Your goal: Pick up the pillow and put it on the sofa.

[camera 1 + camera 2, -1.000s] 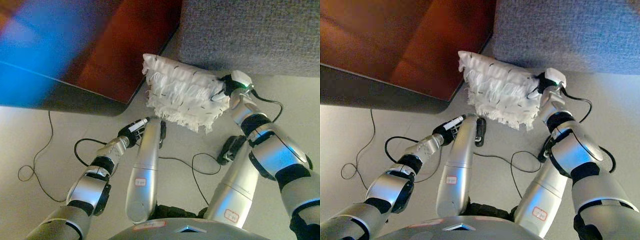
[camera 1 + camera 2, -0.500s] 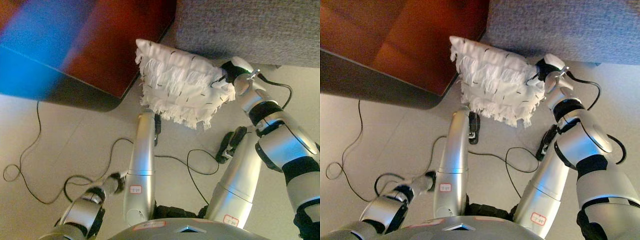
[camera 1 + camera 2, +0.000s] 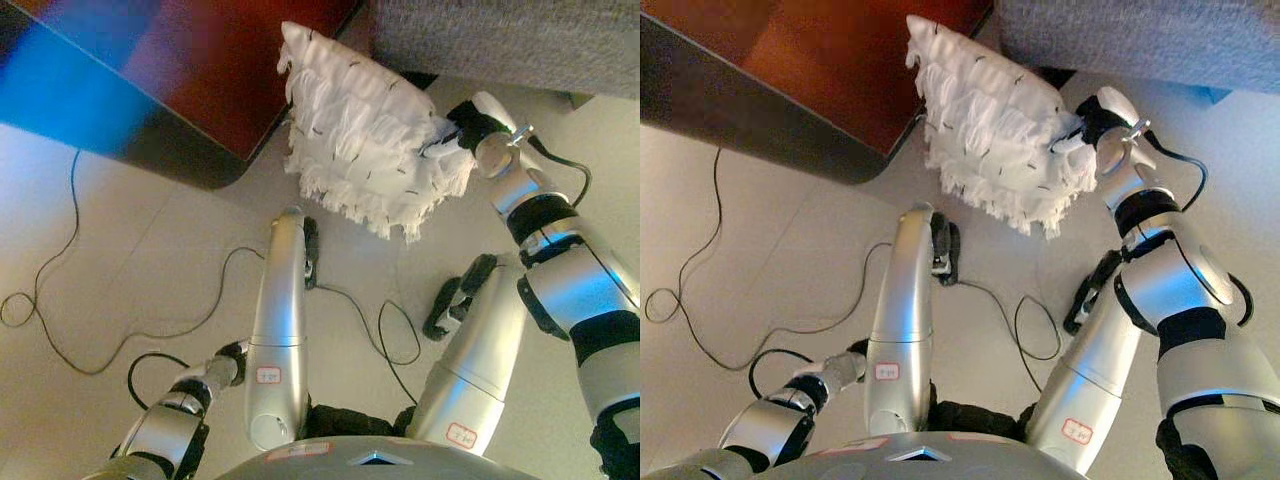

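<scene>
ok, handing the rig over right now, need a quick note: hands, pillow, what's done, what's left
Right robot hand: curled on the right edge of the white fringed pillow, holding it off the floor.
Left robot hand: the arm shows, at lower left; the hand itself is partly hidden, state unknown.
Pillow: hangs tilted in front of the grey sofa, next to the reddish-brown furniture at upper left.
Done: pillow picked up.
Left: carry it over the sofa, set it down, release.
</scene>
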You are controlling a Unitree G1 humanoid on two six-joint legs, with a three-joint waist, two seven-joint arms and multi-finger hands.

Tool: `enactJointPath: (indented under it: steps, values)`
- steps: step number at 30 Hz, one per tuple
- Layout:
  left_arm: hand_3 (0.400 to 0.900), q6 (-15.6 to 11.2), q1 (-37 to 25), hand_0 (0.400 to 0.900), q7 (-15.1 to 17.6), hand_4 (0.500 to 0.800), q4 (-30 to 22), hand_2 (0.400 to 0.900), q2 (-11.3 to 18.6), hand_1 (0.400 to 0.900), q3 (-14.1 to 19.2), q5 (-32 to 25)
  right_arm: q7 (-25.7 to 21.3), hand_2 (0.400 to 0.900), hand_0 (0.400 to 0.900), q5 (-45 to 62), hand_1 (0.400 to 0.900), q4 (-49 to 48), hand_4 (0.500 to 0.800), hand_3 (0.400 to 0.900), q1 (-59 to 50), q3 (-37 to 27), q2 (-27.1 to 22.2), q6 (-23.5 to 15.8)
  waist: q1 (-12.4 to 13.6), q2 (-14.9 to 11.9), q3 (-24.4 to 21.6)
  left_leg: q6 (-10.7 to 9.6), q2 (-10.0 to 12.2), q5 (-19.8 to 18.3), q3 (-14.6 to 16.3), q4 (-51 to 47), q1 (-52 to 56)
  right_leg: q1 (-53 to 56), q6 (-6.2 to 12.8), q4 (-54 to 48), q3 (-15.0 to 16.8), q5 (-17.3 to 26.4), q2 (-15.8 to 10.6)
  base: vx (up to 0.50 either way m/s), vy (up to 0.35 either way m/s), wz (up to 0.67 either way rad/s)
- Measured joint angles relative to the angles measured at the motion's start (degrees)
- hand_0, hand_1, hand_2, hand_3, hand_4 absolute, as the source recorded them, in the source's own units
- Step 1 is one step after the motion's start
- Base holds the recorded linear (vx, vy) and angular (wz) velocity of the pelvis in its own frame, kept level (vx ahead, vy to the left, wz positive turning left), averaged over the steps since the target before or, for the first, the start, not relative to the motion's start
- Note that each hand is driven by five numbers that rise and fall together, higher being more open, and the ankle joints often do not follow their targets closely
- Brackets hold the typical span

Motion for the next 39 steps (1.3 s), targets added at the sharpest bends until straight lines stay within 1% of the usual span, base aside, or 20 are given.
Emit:
enactJointPath:
  steps: [1,2,4,6,8,9,11,12,13,15,16,17,18,21,25,28,30,33,35,39]
  values:
    - [0.900,-0.05,0.01,0.900,0.06,0.800,-0.17,0.900,-0.29,0.900,0.00,0.40,0.01,0.400,0.400,-0.03,0.400,-0.22,0.500,0.400,0.20,0.00,0.04,0.02,-0.08,-0.05,-0.06,0.01,0.16,0.03,0.31,-2.12,0.90,0.90,-0.29,-2.24,-0.80,0.30,-0.07,0.04,0.011,-0.08]
    - [0.900,-0.15,-0.09,0.900,0.04,0.800,-0.46,0.900,-0.58,0.900,0.00,0.48,0.04,0.400,0.400,-0.05,0.400,-0.40,0.500,0.400,0.65,-0.02,0.18,-0.03,-0.18,-0.09,-0.07,0.10,0.35,0.09,0.96,-5.41,2.28,2.21,-1.13,-5.57,-1.82,0.86,-0.11,0.03,0.007,-0.09]
    - [0.900,-0.25,0.01,0.900,0.14,0.800,-0.56,0.900,-0.84,0.900,0.01,0.60,0.02,0.400,0.400,-0.74,0.400,-0.75,0.500,0.400,2.54,0.03,0.57,-0.42,-0.05,-0.20,-0.19,1.43,0.94,1.33,2.66,-11.03,6.37,5.97,-3.01,-11.00,-3.04,2.17,-0.16,0.03,0.001,-0.09]
    - [0.900,-0.56,0.81,0.900,0.57,0.800,-0.58,0.900,-0.87,0.900,0.01,0.63,-0.02,0.400,0.400,-1.02,0.400,-0.96,0.500,0.400,5.01,0.10,1.61,-0.75,0.31,-0.32,-1.42,1.40,0.95,2.86,3.23,-15.17,9.42,9.04,-2.20,-15.26,-4.12,3.69,-0.12,0.05,-0.021,-0.06]
    - [0.900,-0.85,0.64,0.900,1.40,0.800,-0.82,0.900,-1.16,0.900,0.03,0.84,-0.10,0.400,0.400,-1.04,0.400,-1.05,0.500,0.400,7.05,0.10,2.01,-1.11,0.86,-0.43,-1.69,1.39,0.90,5.35,3.92,-21.09,13.64,13.29,-1.73,-21.38,-6.20,6.51,-0.91,0.10,-0.038,-0.04]
    - [0.900,-1.03,0.67,0.900,1.46,0.800,-0.83,0.900,-1.25,0.900,0.08,1.01,-0.06,0.400,0.400,-1.08,0.400,-1.04,0.500,0.400,7.79,0.10,2.23,-1.11,1.02,-0.67,-1.96,1.86,0.87,6.10,4.36,-23.99,15.76,15.38,-2.25,-24.31,-7.35,7.38,-1.29,0.13,-0.038,-0.02]
    - [0.900,-1.07,1.06,0.900,2.17,0.800,-0.85,0.900,-1.40,0.900,0.11,1.18,-0.21,0.400,0.400,-1.86,0.400,-3.68,0.500,0.400,10.66,0.10,1.99,-1.11,0.94,-0.95,-2.21,2.21,0.31,10.99,4.58,-29.66,21.03,20.89,-1.04,-29.96,-9.50,11.21,-2.27,0.16,-0.038,-0.02]
    - [0.900,-1.08,1.39,0.900,2.38,0.800,-0.84,0.900,-1.32,0.900,0.14,1.19,-0.14,0.400,0.400,-2.74,0.400,-4.85,0.500,0.400,11.93,0.12,2.04,-1.13,1.02,-1.47,-2.59,2.29,0.19,12.35,4.90,-31.51,23.29,22.84,-1.01,-31.54,-9.97,11.84,-2.29,0.19,-0.048,0.01]
    - [0.900,-0.94,1.33,0.900,2.72,0.800,-1.00,0.900,-1.46,0.900,0.38,1.99,-0.04,0.400,0.400,-3.42,0.400,-6.20,0.500,0.400,13.02,0.12,1.82,-1.13,0.74,-1.71,-2.72,2.47,-0.03,12.80,5.20,-34.16,26.06,25.86,-0.88,-34.17,-11.16,12.06,-2.69,0.19,-0.057,0.03]
    - [0.900,-0.84,1.23,0.900,3.03,0.800,-1.97,0.900,-1.44,0.900,0.43,3.20,0.29,0.400,0.400,-3.43,0.400,-8.29,0.500,0.400,15.12,0.11,0.97,-1.10,0.84,-2.56,-3.09,1.72,-0.23,13.70,6.05,-39.04,31.41,31.22,-0.53,-38.51,-12.82,12.84,-3.17,0.17,-0.057,0.03]
    - [0.900,-0.82,1.19,0.900,3.07,0.800,-2.03,0.900,-1.44,0.900,0.44,3.26,0.40,0.400,0.400,-3.42,0.400,-8.48,0.500,0.400,15.31,0.11,0.85,-1.09,0.83,-2.60,-3.11,1.69,-0.24,13.78,6.07,-39.47,32.00,31.92,-0.53,-38.99,-13.05,12.91,-3.18,0.17,-0.065,0.00]
    - [0.900,-0.64,1.05,0.900,3.36,0.800,-2.50,0.900,-1.28,0.900,0.59,3.54,1.23,0.400,0.400,-3.51,0.400,-11.05,0.500,0.400,17.39,0.11,-0.22,-1.09,1.05,-3.38,-3.56,1.34,-0.35,14.50,6.39,-44.09,37.32,37.44,-0.44,-43.44,-14.92,13.46,-3.17,0.11,-0.064,-0.02]
    - [0.900,-0.58,1.10,0.900,3.42,0.800,-2.45,0.900,-1.12,0.900,0.68,4.51,1.41,0.400,0.400,-3.52,0.400,-12.02,0.500,0.400,17.99,0.12,-0.30,-1.09,0.97,-4.14,-3.97,1.24,-0.28,14.71,6.90,-45.93,39.45,39.32,-0.50,-44.89,-15.43,13.58,-3.21,0.13,-0.080,-0.03]
    - [0.900,-0.12,1.30,0.900,3.97,0.800,-2.62,0.900,-1.10,0.900,1.87,5.66,2.94,0.400,0.400,-3.49,0.400,-15.92,0.500,0.400,20.79,0.10,-1.83,-1.07,0.85,-5.85,-4.96,1.02,-0.26,16.48,7.51,-53.56,47.09,47.18,-0.48,-52.09,-18.84,15.26,-3.05,0.14,-0.060,-0.05]
    - [0.900,1.34,2.83,0.900,5.16,0.800,-2.86,0.900,-0.13,0.900,3.44,7.62,5.33,0.400,0.400,-3.52,0.400,-23.15,0.500,0.400,25.34,-0.05,-5.32,-0.73,0.45,-7.31,-6.83,0.58,-0.20,19.32,8.55,-63.43,57.02,57.07,-0.16,-62.28,-21.42,18.19,-1.29,0.21,-0.056,-0.05]
    - [0.900,2.70,5.60,0.900,5.35,0.800,-2.98,0.900,-0.03,0.900,4.39,8.58,7.59,0.400,0.400,-3.55,0.400,-28.15,0.500,0.400,27.47,-0.11,-7.06,-0.32,-0.94,-7.45,-9.59,0.38,0.24,21.87,9.58,-71.68,63.65,64.41,0.25,-72.30,-23.16,21.98,0.94,0.24,-0.029,-0.11]
    - [0.900,3.23,7.23,0.900,5.56,0.800,-2.98,0.900,-0.02,0.900,5.09,9.55,9.88,0.400,0.400,-4.22,0.400,-31.37,0.500,0.400,29.12,-0.15,-8.38,-0.16,-1.08,-7.47,-11.71,0.29,0.46,23.27,10.59,-76.76,68.02,69.22,0.52,-79.11,-23.98,24.78,2.43,0.17,-0.004,-0.10]
    - [0.900,3.99,9.69,0.900,5.51,0.800,-2.94,0.900,0.20,0.900,6.54,10.34,12.63,0.400,0.400,-5.55,0.400,-35.45,0.500,0.400,30.87,-0.91,-8.77,0.24,-2.27,-8.33,-15.53,0.04,0.53,23.84,11.73,-80.71,71.36,73.23,0.74,-85.50,-24.25,26.96,3.63,0.16,-0.015,-0.12]
    - [0.900,4.08,10.71,0.900,5.44,0.800,-2.94,0.900,0.21,0.900,8.63,11.60,15.15,0.400,0.400,-5.74,0.400,-38.72,0.500,0.400,31.51,-2.03,-9.34,0.39,-2.48,-8.72,-16.56,-0.29,0.62,24.48,12.46,-83.53,74.11,76.04,0.75,-89.48,-24.27,28.45,4.48,0.11,-0.015,-0.13]
    - [0.900,4.31,11.26,0.900,4.76,0.800,-2.95,0.900,0.38,0.900,11.05,12.33,17.98,0.400,0.400,-5.18,0.400,-43.90,0.500,0.400,31.65,-4.20,-11.81,0.61,-2.74,-9.11,-17.77,-0.71,0.69,26.22,13.56,-88.69,78.28,79.17,0.78,-93.45,-24.25,29.73,5.59,0.12,-0.020,-0.14]
